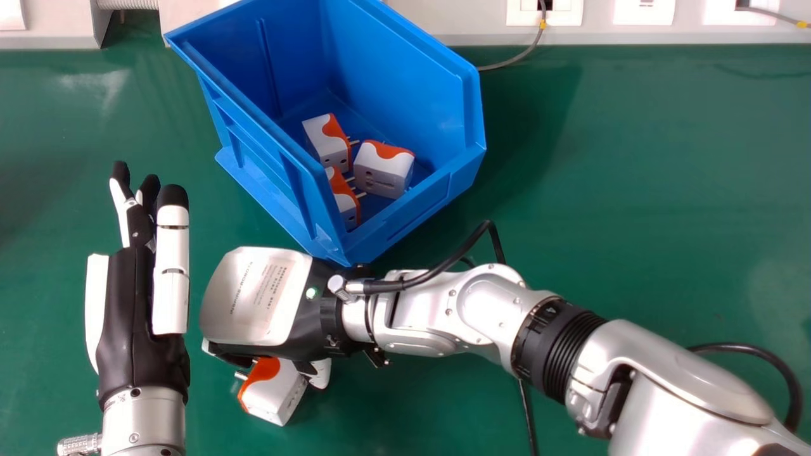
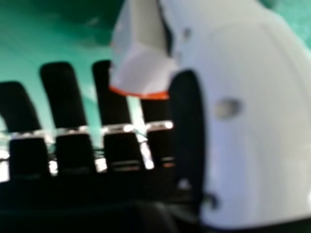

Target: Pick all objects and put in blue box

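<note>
Green surface (image 1: 633, 164) running back to a pale wall (image 1: 443, 14) with sockets. Toward the back of it, a blue box (image 1: 253, 149), set at an angle, low front edge toward the robot. Inside, close together on the box floor, three white and orange plugs (image 1: 383, 170). Nearer the robot, outside the box, one loose plug (image 1: 275, 391), tilted, partly beneath the right robot hand (image 1: 260, 297).

By the look of it, well along: three plugs in, one to go. Likely remaining: lifting the loose plug, carrying it over the box edge, letting go.

Right robot hand with its back turned up, apparently pinching the loose plug between thumb and fingers. Hard to tell how firm the hold, or whether on the surface or just off it. Left robot hand (image 1: 127, 310) at the left of the head view, fingers straight and relaxed, holding nothing, apart from box and plugs.

From the head view: the layout, the box contents, and metal pins on the loose plug, pointing left. From the right hand view: the inner side of the grip, with dark fingers (image 2: 63, 92), thumb (image 2: 257, 145) close by, and the plug's orange edge overlapping the fingertips beside the thumb.
</note>
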Robot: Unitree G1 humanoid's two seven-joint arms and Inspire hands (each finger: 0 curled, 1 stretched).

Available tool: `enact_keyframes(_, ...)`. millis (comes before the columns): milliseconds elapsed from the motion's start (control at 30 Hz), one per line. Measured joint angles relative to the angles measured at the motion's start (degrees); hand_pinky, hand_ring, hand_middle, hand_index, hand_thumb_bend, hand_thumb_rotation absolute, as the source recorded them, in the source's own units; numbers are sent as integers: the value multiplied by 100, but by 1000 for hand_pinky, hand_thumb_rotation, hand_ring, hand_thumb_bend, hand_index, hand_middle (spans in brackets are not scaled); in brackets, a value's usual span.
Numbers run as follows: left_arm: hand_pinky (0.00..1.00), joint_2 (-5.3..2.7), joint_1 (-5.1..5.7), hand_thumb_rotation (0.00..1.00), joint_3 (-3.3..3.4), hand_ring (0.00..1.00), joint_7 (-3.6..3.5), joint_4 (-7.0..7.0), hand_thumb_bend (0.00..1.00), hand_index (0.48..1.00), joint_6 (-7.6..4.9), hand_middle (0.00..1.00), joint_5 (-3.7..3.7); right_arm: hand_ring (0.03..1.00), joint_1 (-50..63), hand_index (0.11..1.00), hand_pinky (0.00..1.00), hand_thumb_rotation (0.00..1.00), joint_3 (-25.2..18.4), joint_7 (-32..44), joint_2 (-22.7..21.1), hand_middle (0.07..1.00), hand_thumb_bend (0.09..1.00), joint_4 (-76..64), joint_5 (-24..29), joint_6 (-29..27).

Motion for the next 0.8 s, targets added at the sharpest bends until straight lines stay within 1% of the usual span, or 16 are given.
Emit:
enact_keyframes(100, 1000, -10, 1, 1000, -5, 1000, 1, -27, 410, 1000, 12, 1000, 0, 118, 26, 485, 65, 104, -40, 140, 12, 198, 525, -33, 57, 116)
enact_keyframes(133, 1000, -16, 3, 1000, -9, 1000, 1, -41, 410, 1000, 15, 1000, 0, 118, 36, 485, 65, 104, -52, 178, 14, 198, 525, -53, 60, 163)
enact_keyframes(200, 1000, -22, 15, 1000, -13, 1000, 8, -77, 409, 1000, 22, 1000, 1, 91, 63, 479, 41, 111, -61, 240, 10, 165, 524, -113, 61, 236)
enact_keyframes(267, 1000, -22, 16, 1000, -13, 1000, 10, -83, 408, 1000, 32, 1000, 0, 73, 93, 475, 26, 115, -60, 257, 4, 145, 524, -160, 61, 271)
enact_keyframes(433, 1000, -26, 16, 1000, -20, 1000, 6, -83, 408, 1000, 74, 1000, -1, 55, 180, 471, 10, 119, -113, 321, 23, 123, 523, -236, 73, 497)
enact_keyframes(600, 1000, -36, 18, 1000, -20, 1000, 8, -102, 407, 1000, 126, 1000, -2, 48, 241, 470, 3, 127, -212, 506, 25, 112, 524, -301, 208, 614)
enact_keyframes(800, 1000, -36, 14, 1000, -10, 1000, 6, -106, 406, 1000, 132, 1000, -4, 46, 355, 469, 1, 128, -336, 658, 24, 109, 524, -421, 302, 741)
